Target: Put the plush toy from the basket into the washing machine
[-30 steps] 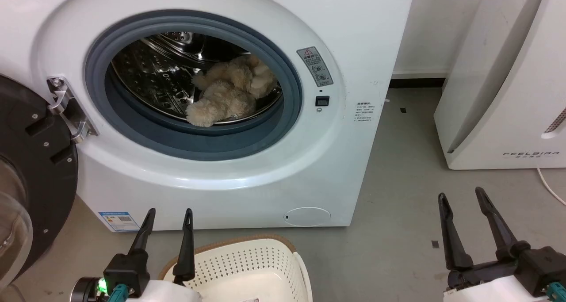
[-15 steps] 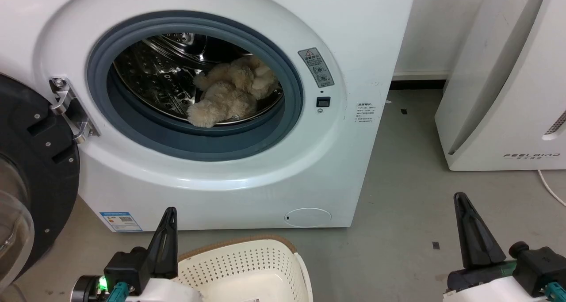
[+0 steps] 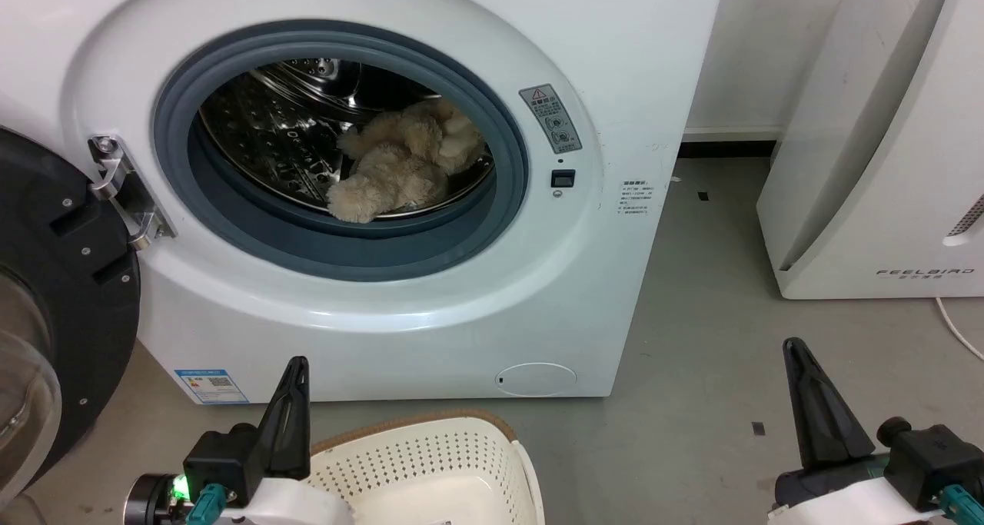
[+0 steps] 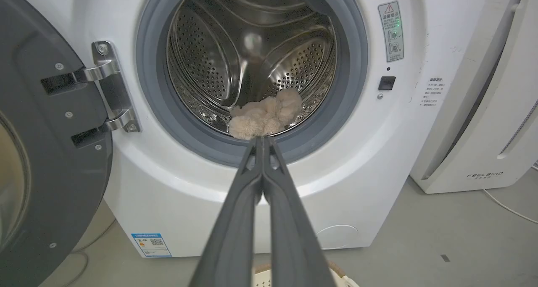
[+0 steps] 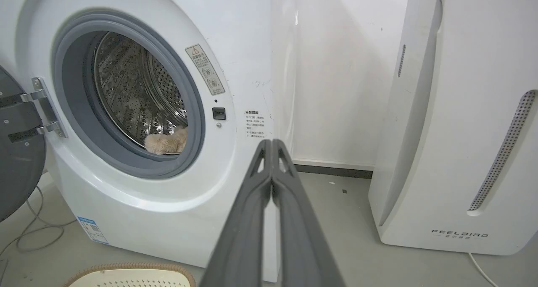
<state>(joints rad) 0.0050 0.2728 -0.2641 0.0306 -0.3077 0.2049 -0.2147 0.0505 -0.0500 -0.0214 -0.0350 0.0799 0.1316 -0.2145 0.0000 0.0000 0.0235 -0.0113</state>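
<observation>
The beige shaggy plush toy (image 3: 403,164) lies inside the steel drum of the white washing machine (image 3: 584,279), near the front lip of the grey gasket; it also shows as the plush toy (image 4: 265,117) and the plush toy (image 5: 166,142) in the wrist views. The cream basket (image 3: 430,471) with a brown rim stands on the floor before the washer, with no toy in it. My left gripper (image 3: 292,387) is shut and hangs at the basket's left edge. My right gripper (image 3: 803,379) is shut over bare floor at the lower right. Both hold nothing.
The dark round door (image 3: 54,302) stands swung open at the left. A white slanted FEELBIRD appliance (image 3: 884,164) stands at the right, with a white cable (image 3: 957,325) on the grey floor (image 3: 707,317) beside it.
Both grippers have gone from open to shut, with nothing between the fingers. The view shifted slightly; the toy and basket stayed put.
</observation>
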